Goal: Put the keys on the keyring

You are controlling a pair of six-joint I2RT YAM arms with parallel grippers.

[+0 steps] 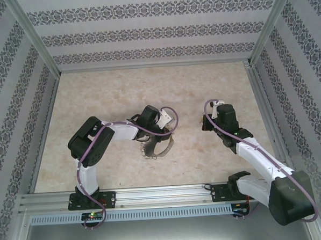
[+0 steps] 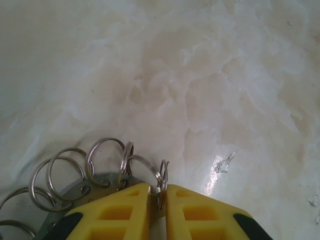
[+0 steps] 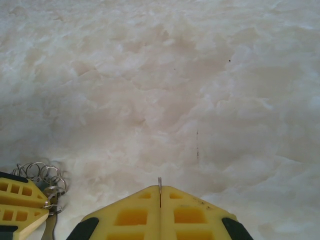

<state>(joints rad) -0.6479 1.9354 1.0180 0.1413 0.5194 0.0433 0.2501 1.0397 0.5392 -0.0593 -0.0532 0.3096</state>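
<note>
I have the left gripper point(image 2: 157, 189) down at the table point(image 2: 210, 75), its yellow pads drawn in to a narrow slit on one small wire loop at the edge of the keyring point(image 2: 75, 176). My reading is that this pins the ring and offers a loop toward the other arm. The right gripper point(image 3: 160, 190) sits well apart to the right, raised over bare table, pads pressed together. A thin grey sliver stands up out of the seam between them. I take it for the key point(image 3: 159, 183) seen edge-on, held ready for threading, though I can't see its head. The keyring lies flat just under the left gripper, near the middle of the table. It is a grey band fringed with many overlapping silvery split loops.
</note>
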